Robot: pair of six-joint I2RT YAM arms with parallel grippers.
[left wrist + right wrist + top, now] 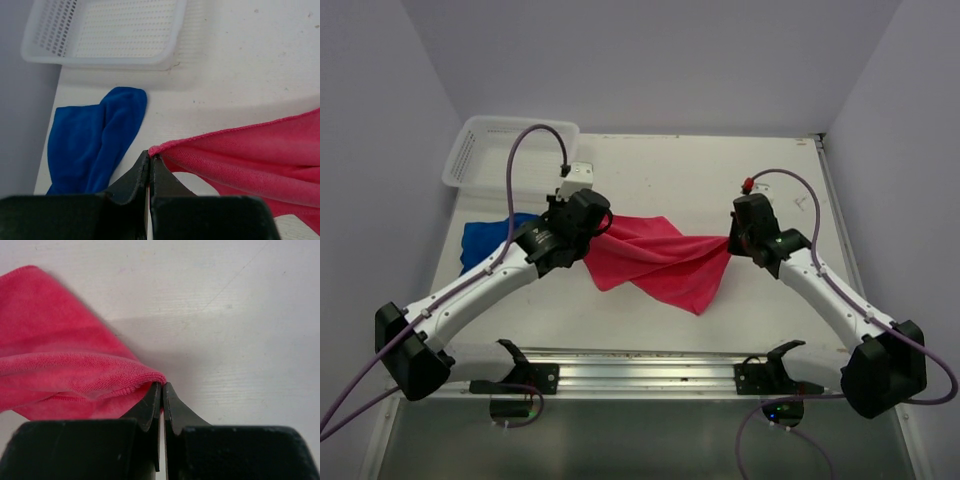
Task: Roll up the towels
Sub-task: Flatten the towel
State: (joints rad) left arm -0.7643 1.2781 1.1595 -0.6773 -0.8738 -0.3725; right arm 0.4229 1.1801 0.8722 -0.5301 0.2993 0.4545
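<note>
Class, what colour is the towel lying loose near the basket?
The towel is royal blue, clearest in the left wrist view.

No text or label can be read (possibly too small).

There's the pink-red towel [660, 262], stretched left to right across the middle, pinched at two corners, its belly sagging in folds toward the near side. The blue towel [483, 242] lies crumpled far left.

Lab test booth: bare pale walls [650, 60] around a white table [660, 170], robot arms [470, 290] by an aluminium rail [640, 372].
</note>
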